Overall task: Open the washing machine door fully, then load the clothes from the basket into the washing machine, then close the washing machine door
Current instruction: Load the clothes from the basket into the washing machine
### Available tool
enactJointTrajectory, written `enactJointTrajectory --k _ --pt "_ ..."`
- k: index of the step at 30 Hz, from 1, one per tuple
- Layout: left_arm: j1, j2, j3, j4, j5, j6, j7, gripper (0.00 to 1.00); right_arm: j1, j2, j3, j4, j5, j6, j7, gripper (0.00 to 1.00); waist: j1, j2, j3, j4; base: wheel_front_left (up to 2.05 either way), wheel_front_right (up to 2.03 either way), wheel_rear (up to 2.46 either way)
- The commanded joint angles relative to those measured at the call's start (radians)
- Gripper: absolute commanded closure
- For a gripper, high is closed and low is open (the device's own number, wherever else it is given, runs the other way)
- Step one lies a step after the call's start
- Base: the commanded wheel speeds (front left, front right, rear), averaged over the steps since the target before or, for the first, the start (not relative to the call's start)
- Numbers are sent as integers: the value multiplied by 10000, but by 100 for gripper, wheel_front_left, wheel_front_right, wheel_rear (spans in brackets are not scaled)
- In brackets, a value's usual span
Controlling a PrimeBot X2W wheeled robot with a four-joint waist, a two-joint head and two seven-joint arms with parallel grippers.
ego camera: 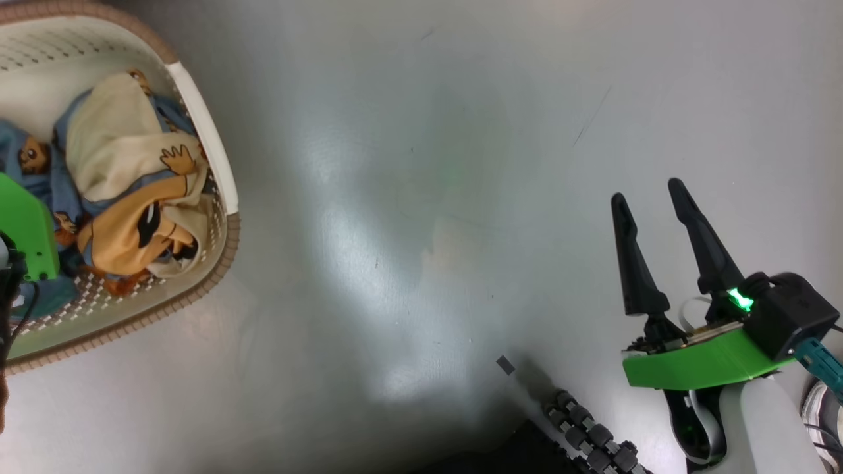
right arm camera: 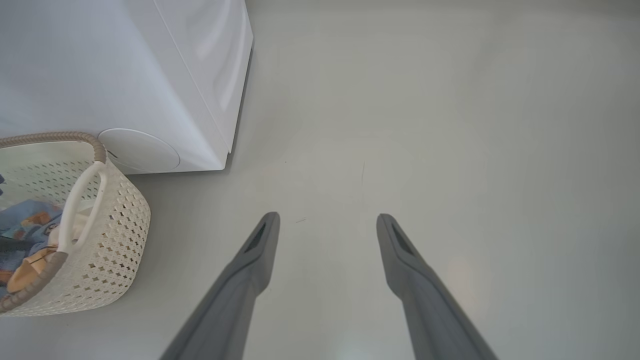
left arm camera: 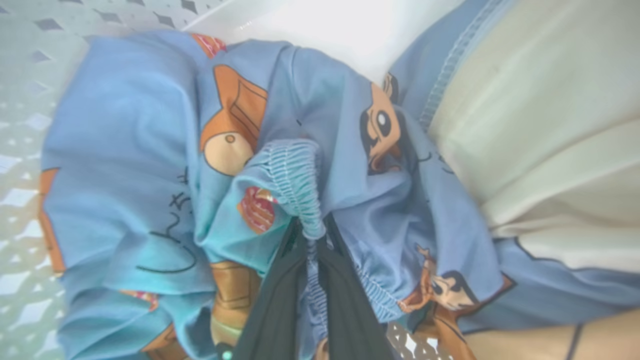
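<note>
Blue cloth is what is gripped. At the far left the clothes [ego camera: 125,151] lie heaped in the basket [ego camera: 227,243], and the left gripper [left arm camera: 314,231] is down among them, its fingers pressed together on the gathered elastic band [left arm camera: 292,170] of the blue garment [left arm camera: 125,165]. The cream-white garment [left arm camera: 540,125] lies against it on the right, and the orange-tan garment [ego camera: 125,230] is bundled close by. I judge a slow, straight lift is best, so the blue piece peels free without dragging the others or tipping the light basket. Thin elastic may slip, so the pinch should be proved before any swing. The washing machine [right arm camera: 125,75] stands just beyond the basket, so the carry looks short. Bare grey floor [ego camera: 428,197] lies in between. At the right the right gripper [ego camera: 647,189] hovers over the floor, fingers wide apart, holding nothing.
</note>
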Motion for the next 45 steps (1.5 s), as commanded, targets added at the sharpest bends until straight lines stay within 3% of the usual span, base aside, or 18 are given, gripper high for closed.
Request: enactJointTrajectory --k 1,12,32,38,45 --pt "352 527 192 -37 -135 35 -145 100 166 -54 245 -119 82 27 -72 0 0 0 -127 -23 0 0 0" --pt "966 710 501 -37 -654 -130 -1379 100 -592 -54 668 283 104 27 -72 0 0 0 -1024 -145 0 0 0" --pt "2666 21 627 -159 -1237 -518 -3907 100 -526 -54 697 1249 -438 27 -72 0 0 0 -3879 873 0 0 0" --pt "3147 -204 785 -798 -1381 -460 -4178 100 -401 -54 544 1442 -586 27 -72 0 0 0 -4522 1271 0 0 0" --pt "4308 -405 1306 -2969 -1330 -156 -4195 100 -200 -54 432 1651 -760 27 -72 0 0 0 -5377 1707 0 0 0"
